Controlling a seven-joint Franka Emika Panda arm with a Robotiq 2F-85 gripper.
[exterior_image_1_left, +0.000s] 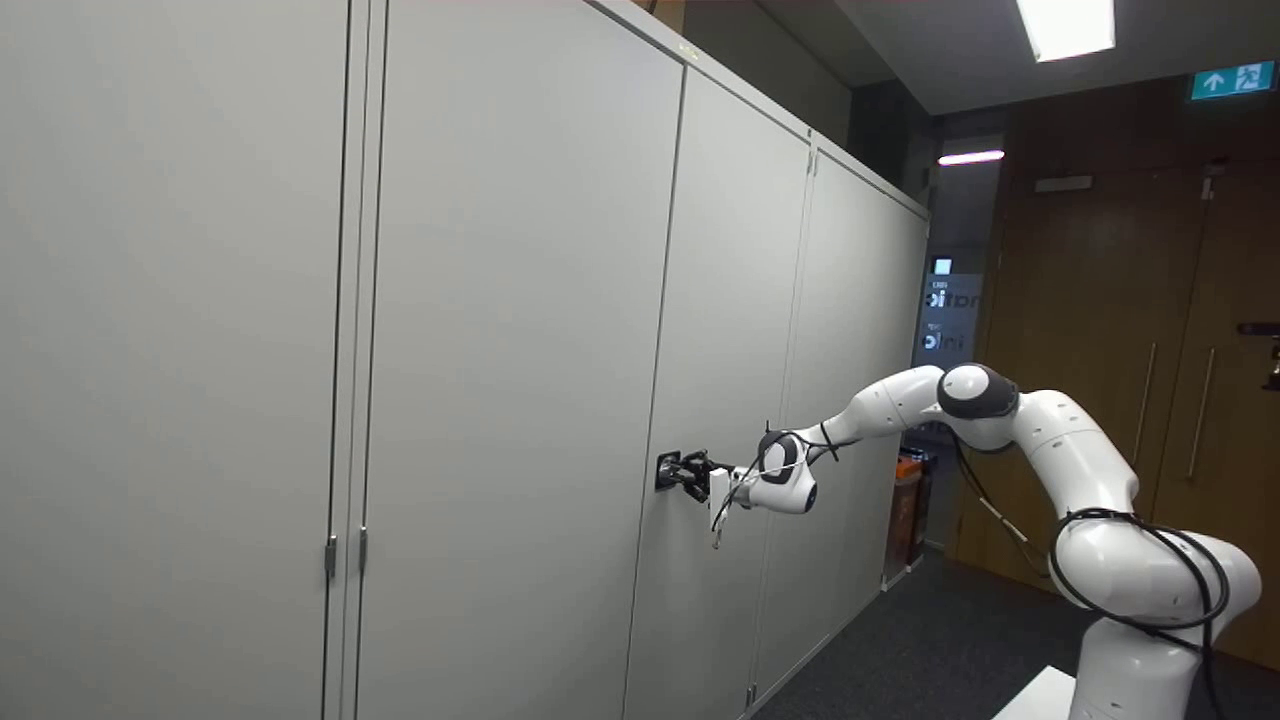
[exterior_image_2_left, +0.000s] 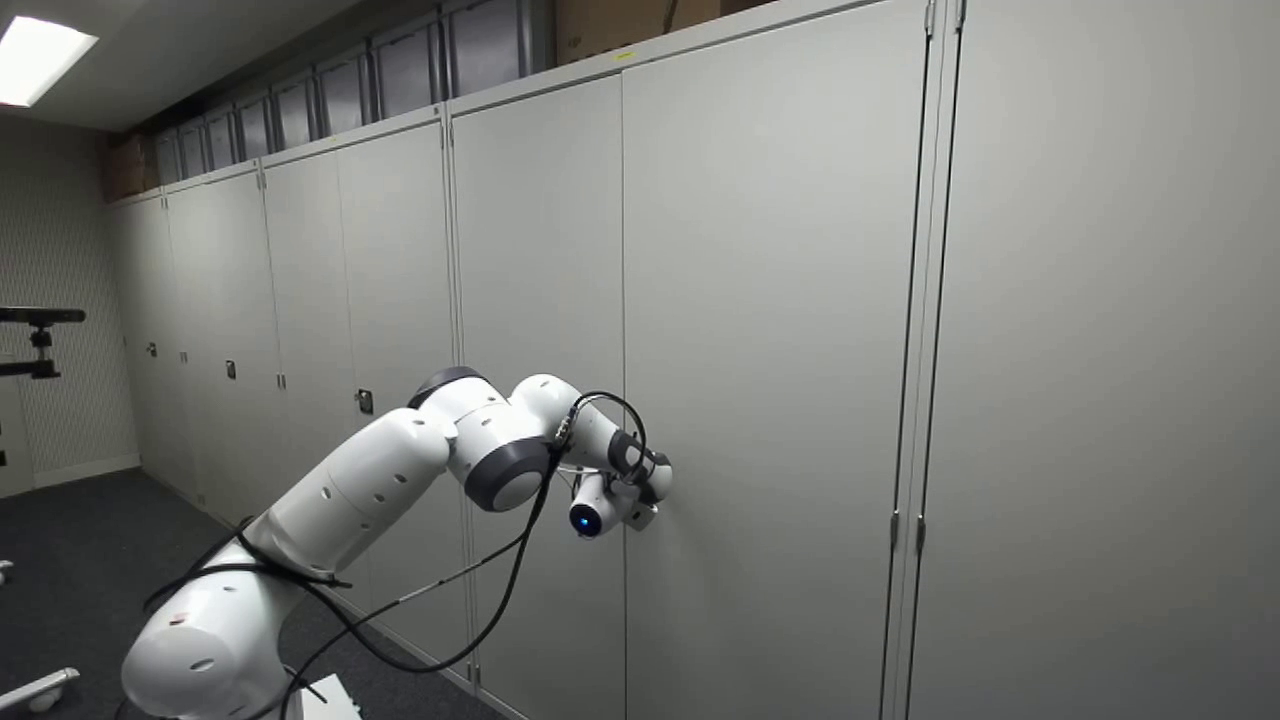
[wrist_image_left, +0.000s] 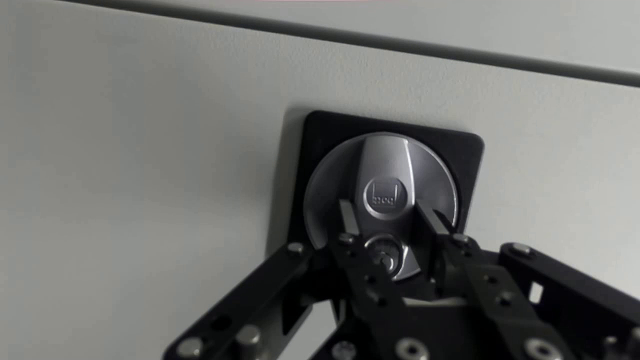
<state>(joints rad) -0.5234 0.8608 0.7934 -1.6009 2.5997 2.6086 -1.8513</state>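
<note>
A round silver-grey knob (wrist_image_left: 385, 160) with a raised central grip and a keyhole sits on a black square plate (wrist_image_left: 320, 130). The plate is fixed to a pale grey cabinet door (wrist_image_left: 150, 175), close to the door's seam. My gripper (wrist_image_left: 382, 215) has its two fingers on either side of the raised grip and appears closed against it. The fingers hide the lower part of the plate. In an exterior view the gripper (exterior_image_1_left: 692, 475) reaches the knob (exterior_image_1_left: 667, 470) level from the right. In an exterior view (exterior_image_2_left: 540, 250) the door shows, but my arm hides the knob and fingers.
A neighbouring large grey door (exterior_image_1_left: 500, 350) lies across the seam. More cabinets with black latches (exterior_image_2_left: 365, 401) run along the wall. Loose cables (exterior_image_2_left: 520, 560) hang from the arm. A camera mount (exterior_image_2_left: 40, 342), bins (exterior_image_1_left: 903, 500) and wooden doors (exterior_image_1_left: 1090, 300) stand around.
</note>
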